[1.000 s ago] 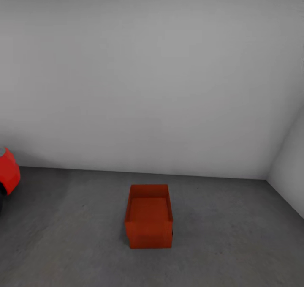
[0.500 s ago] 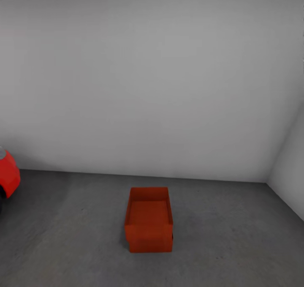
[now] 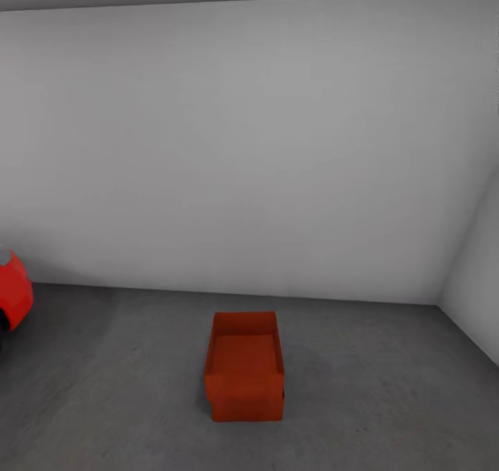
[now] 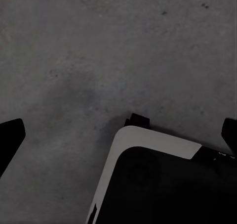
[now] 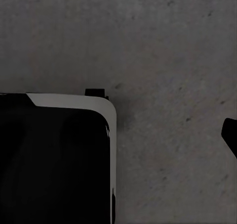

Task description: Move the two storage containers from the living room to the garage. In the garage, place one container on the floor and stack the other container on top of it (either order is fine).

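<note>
In the garage, an orange-red storage container (image 3: 244, 365) stands on the dark grey concrete floor (image 3: 374, 395) a short way out from the back wall. Its front face is tall, and I cannot tell whether it is one box or two stacked. My left gripper (image 4: 118, 134) hangs open over bare concrete, its dark fingertips (image 4: 10, 135) far apart at the picture's edges. My right gripper (image 5: 118, 135) also points down at the concrete; one fingertip (image 5: 230, 134) shows at the edge, the other is lost against my black base.
A red car's nose (image 3: 12, 292) pokes in at the far left. Plain pale grey walls (image 3: 242, 145) close the back and the right corner. My white-rimmed black base (image 4: 163, 184) (image 5: 54, 159) sits under both wrists.
The whole head picture has slid down a little as the camera moved, showing more of the wall's top. The container and the car have stayed put.
</note>
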Tool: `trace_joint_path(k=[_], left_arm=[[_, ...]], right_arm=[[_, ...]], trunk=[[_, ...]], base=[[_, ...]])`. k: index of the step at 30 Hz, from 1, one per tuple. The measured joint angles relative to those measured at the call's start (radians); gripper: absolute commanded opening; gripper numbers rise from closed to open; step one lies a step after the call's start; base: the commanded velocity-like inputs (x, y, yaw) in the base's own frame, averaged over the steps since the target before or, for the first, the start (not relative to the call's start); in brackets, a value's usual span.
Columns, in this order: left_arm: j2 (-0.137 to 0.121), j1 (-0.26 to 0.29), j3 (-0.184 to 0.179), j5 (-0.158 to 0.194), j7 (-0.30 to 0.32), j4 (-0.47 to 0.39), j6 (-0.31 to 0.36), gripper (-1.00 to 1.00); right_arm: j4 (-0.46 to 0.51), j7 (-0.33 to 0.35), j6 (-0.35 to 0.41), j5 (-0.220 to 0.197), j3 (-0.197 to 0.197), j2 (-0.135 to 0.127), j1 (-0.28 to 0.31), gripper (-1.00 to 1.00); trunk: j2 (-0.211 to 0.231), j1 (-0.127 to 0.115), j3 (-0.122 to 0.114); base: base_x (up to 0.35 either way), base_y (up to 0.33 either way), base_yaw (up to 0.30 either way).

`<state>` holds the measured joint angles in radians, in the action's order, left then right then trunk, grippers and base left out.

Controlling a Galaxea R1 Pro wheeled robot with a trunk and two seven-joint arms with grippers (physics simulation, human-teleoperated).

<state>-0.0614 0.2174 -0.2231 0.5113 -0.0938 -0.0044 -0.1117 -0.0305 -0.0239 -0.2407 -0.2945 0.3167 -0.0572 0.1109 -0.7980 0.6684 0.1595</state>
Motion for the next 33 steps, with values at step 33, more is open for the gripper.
trace_joint_path(k=[33], left_arm=[[0.000, 0.000, 0.000, 0.000, 0.000, 0.000, 0.000, 1.00]], right_arm=[[0.000, 0.000, 0.000, 0.000, 0.000, 0.000, 0.000, 1.00]], trunk=[[0.000, 0.000, -0.054]], base=[[0.000, 0.000, 0.000]])
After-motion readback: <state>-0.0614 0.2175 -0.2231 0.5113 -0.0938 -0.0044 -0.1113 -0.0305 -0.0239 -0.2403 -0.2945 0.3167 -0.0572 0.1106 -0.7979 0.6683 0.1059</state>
